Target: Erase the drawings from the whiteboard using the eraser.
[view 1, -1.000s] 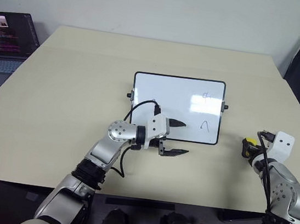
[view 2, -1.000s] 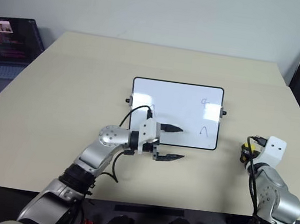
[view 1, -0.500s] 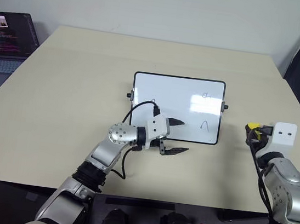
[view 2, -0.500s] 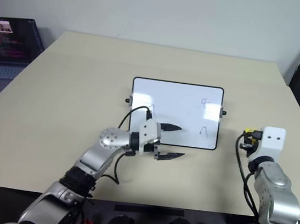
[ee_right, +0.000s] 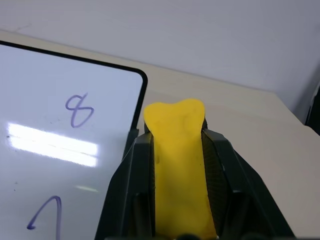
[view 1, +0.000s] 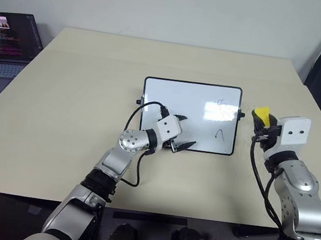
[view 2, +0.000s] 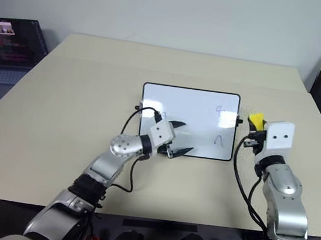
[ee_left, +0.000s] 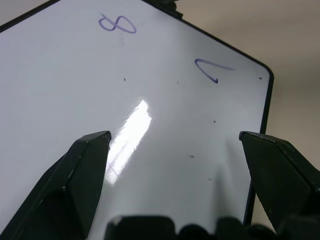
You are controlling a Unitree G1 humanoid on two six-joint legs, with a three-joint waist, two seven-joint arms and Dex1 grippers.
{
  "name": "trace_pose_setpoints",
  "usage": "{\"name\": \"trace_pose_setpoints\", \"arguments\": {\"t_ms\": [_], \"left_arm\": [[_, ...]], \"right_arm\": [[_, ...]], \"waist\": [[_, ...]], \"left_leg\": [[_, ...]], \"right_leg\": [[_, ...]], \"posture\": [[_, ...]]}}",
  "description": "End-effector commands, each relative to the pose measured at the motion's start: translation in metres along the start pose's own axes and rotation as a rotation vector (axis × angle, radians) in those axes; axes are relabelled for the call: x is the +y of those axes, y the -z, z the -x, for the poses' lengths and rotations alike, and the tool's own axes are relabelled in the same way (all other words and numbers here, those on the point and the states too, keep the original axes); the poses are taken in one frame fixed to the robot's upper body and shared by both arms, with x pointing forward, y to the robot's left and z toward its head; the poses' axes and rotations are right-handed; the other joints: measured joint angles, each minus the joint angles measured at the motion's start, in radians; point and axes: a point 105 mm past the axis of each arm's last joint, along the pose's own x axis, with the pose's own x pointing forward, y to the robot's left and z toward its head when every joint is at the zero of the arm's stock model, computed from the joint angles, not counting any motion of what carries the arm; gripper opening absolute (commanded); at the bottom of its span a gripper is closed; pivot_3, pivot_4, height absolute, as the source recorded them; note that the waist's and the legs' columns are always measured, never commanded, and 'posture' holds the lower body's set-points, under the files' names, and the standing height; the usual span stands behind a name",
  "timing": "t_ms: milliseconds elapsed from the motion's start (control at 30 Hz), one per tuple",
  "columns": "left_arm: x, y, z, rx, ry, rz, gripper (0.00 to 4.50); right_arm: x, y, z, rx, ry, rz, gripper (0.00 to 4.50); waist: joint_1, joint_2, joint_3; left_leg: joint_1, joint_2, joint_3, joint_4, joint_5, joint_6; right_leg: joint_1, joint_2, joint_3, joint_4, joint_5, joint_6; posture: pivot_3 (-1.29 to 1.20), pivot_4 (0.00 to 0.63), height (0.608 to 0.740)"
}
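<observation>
On the pale beige table (view 1: 60, 118) lies the whiteboard (view 1: 191, 100), a glossy white rectangle with a thin black frame, rounded corners and small knobs at its short sides. Two drawings (ee_right: 79, 110) are plain in thin blue-purple marker: a figure-eight loop and, nearer the robot, a hook stroke; a third, by the left arm, is too faint to read. The left gripper (view 1: 183, 135) hovers over the board's near edge, its black tapered fingers (ee_left: 82, 170) spread apart with nothing between them. The right gripper (ee_right: 175, 135), raised beside the board's right short side, is clamped on the eraser (ee_right: 177, 160), a smooth yellow block whose underside is hidden by the fingers. An open laptop (view 1: 5, 40), cut off at the far left, shows text too small to read.
</observation>
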Motion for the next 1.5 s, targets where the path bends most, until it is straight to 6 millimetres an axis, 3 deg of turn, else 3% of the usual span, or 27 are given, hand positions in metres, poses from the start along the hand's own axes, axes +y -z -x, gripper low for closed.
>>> {"name": "trace_pose_setpoints", "arguments": {"t_ms": [33, 433, 767, 967, 1133, 1500], "left_arm": [[0.013, -0.014, -0.002, -0.044, -0.043, -0.048, 4.5], [0.019, -0.016, -0.005, -0.05, -0.065, -0.072, 4.5], [0.025, -0.02, -0.002, -0.043, -0.107, -0.153, 4.5], [0.028, -0.024, -0.002, -0.061, -0.123, -0.166, 4.5], [0.032, -0.029, -0.002, -0.089, -0.14, -0.172, 4.5], [0.042, -0.032, 0.005, -0.108, -0.193, -0.153, 4.5]], "right_arm": [[0.01, -0.014, -0.004, -0.071, -0.03, 0.008, 0.96], [0.043, -0.026, -0.046, -0.108, -0.146, -0.019, 0.96], [0.043, -0.025, -0.068, -0.096, -0.179, -0.049, 0.96], [0.046, -0.023, -0.07, -0.088, -0.187, -0.072, 0.96], [0.055, -0.011, -0.067, -0.011, -0.22, -0.081, 0.96], [0.059, 0.016, -0.041, 0.204, -0.27, -0.064, 0.96]], "waist": [[0.0, 0.0, 0.0], [0.0, 0.0, 0.0], [0.0, 0.0, 0.0], [0.0, 0.0, 0.0], [0.0, 0.0, 0.0], [0.0, 0.0, 0.0]], "left_leg": [[0.0, 0.0, 0.0, 0.0, 0.0, 0.0], [0.0, 0.0, 0.0, 0.0, 0.0, 0.0], [0.0, 0.0, 0.0, 0.0, 0.0, 0.0], [0.0, 0.0, 0.0, 0.0, 0.0, 0.0], [0.0, 0.0, 0.0, 0.0, 0.0, 0.0], [0.001, 0.0, 0.0, 0.002, 0.0, 0.0]], "right_leg": [[0.0, 0.0, 0.0, 0.0, 0.0, 0.0], [0.0, 0.0, 0.0, 0.001, 0.0, 0.0], [0.0, 0.0, 0.0, 0.001, 0.0, 0.0], [0.0, 0.0, 0.0, 0.001, 0.0, 0.0], [0.0, 0.0, 0.0, 0.001, 0.0, 0.0], [0.0, 0.0, 0.0, 0.002, 0.0, 0.0]], "posture": [[0.0, 0.15, 0.74], [0.0, 0.15, 0.74], [0.0, 0.15, 0.74], [0.0, 0.15, 0.74], [0.0, 0.15, 0.74], [0.0, 0.15, 0.74]]}}
